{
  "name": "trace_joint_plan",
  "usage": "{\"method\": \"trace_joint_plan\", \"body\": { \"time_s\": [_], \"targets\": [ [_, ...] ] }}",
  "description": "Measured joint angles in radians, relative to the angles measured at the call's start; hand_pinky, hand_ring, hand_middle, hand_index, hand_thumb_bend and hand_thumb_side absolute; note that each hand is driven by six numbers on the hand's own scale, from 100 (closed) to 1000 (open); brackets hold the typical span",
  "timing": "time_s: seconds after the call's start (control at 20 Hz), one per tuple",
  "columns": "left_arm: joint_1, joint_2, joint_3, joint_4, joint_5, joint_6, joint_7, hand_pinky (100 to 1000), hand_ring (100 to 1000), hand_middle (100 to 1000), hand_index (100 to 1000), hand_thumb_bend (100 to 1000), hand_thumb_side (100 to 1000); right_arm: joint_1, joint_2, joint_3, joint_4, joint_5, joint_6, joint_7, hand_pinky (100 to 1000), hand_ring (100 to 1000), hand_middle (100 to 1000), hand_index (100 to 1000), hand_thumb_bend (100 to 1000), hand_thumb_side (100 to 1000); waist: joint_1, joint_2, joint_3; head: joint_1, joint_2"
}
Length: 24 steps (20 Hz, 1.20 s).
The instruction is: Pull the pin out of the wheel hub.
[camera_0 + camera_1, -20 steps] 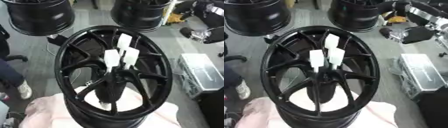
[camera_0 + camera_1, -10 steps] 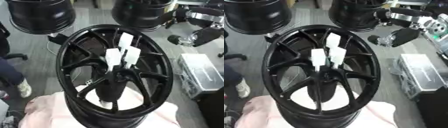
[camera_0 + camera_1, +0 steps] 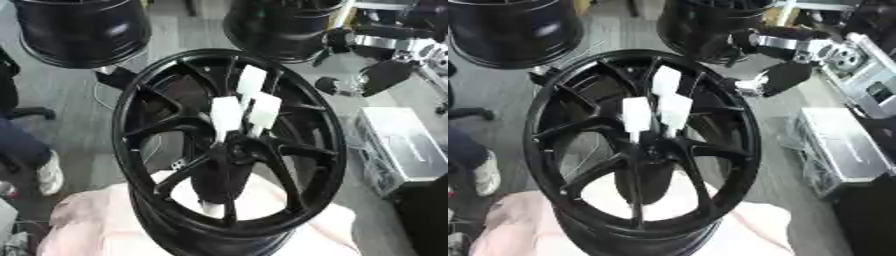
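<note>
A black spoked wheel hub (image 3: 229, 150) lies face up on a pale pink cloth (image 3: 96, 220) at the centre. 3 white pins (image 3: 226, 112) stick out from its middle. The right robot hand (image 3: 785, 77) reaches in from the upper right, apart from the hub; its fingers cannot be made out.

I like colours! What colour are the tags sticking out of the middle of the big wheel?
White tags, clearest in the left eye view.

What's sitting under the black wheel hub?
A pale pink cloth lies under the black wheel hub and shows between the spokes. What the cloth rests on is covered.
</note>
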State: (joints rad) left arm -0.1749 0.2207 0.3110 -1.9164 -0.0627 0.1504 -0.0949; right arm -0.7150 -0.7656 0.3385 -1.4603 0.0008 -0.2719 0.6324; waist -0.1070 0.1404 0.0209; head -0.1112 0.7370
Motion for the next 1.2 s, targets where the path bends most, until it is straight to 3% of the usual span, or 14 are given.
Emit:
{"method": "trace_joint_plan", "body": {
  "time_s": [0.5, 1.2],
  "targets": [
    [0.0, 0.0, 0.0, 0.0, 0.0, 0.0, -0.001, 765, 700, 714, 750, 425, 649, -0.031, 0.043, 0.033, 0.034, 0.035, -0.006, 0.05, 788, 893, 850, 942, 289, 589, 0.0, 0.0, 0.0, -0.011, 0.0],
    [0.001, 0.0, 0.0, 0.0, 0.0, 0.0, -0.002, 765, 700, 715, 750, 424, 648, -0.062, 0.107, 0.063, 0.091, 0.174, -0.011, 0.155, 789, 889, 856, 942, 300, 607, 0.0, 0.0, 0.001, -0.014, 0.0]
  ]
}}
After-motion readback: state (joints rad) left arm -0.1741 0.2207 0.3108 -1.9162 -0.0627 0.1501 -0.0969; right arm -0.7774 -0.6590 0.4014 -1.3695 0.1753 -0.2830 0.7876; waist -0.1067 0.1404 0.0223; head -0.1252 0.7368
